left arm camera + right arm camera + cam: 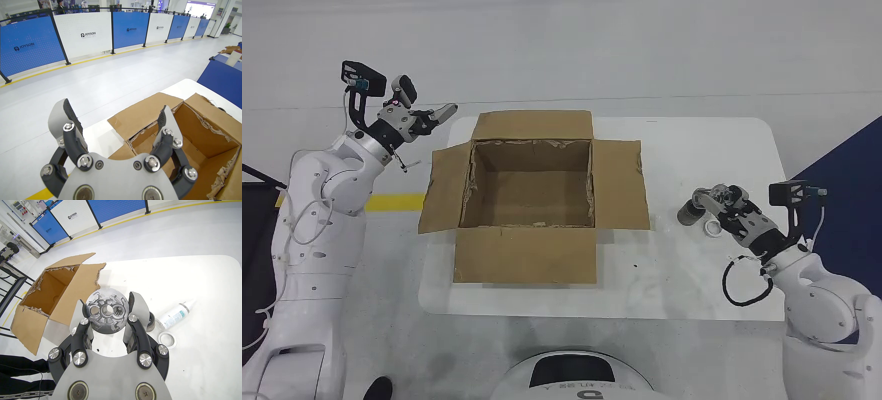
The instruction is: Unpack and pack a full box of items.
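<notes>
Your right tool (107, 307) was pinching the grey metal disc (106, 315) across its rim, one pad on each opposite edge, with the cast face turned toward the wrist camera. That hold suited the part: the rim gave two firm parallel edges, while the ribbed face and centre hole offered little to press on. The disc appeared to hang clear of the surface (198, 285).

The box (527, 255) stood on the left part of the surface with all four flaps folded outward, so the mouth was wide open from above. What showed of its inside was bare cardboard. I judged that the unpacking was finished or nearly so. Whether the disc was the last thing out or the first going back in, I could not tell.

The other things lay together on your right arm's side, well apart from the box and within that arm's easy reach. The white bottle (173, 316) lay on its side, the metal ring (167, 340) lay flat near it, and a dark round part (151, 322) sat just behind one finger.

Your left tool (115, 106) had its fingers spread and held nothing. It hung by the box's far left corner, out past the surface's edge, which left the opening free.
</notes>
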### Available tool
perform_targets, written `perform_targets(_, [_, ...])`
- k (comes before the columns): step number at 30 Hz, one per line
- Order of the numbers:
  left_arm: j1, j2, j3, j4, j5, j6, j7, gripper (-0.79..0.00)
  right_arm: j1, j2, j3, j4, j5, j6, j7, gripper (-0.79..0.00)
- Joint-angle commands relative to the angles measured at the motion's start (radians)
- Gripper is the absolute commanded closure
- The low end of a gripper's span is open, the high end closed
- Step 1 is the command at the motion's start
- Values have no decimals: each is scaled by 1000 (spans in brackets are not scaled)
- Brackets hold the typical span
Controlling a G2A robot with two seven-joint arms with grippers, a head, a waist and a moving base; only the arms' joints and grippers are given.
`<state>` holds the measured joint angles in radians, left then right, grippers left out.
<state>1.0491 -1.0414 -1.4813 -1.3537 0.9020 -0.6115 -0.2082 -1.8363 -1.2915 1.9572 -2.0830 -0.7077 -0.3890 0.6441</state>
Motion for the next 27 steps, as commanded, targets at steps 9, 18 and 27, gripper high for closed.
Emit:
perform_targets(9, [0, 0, 0, 0, 0, 0, 0, -785, 0, 0, 0, 0, 0, 0, 0, 0])
perform_targets(18, [0, 0, 0, 0, 0, 0, 0, -785, 0, 0, 0, 0, 0, 0, 0, 0])
perform_targets(27, [0, 0, 0, 0, 0, 0, 0, -785, 0, 0, 0, 0, 0, 0, 0, -135])
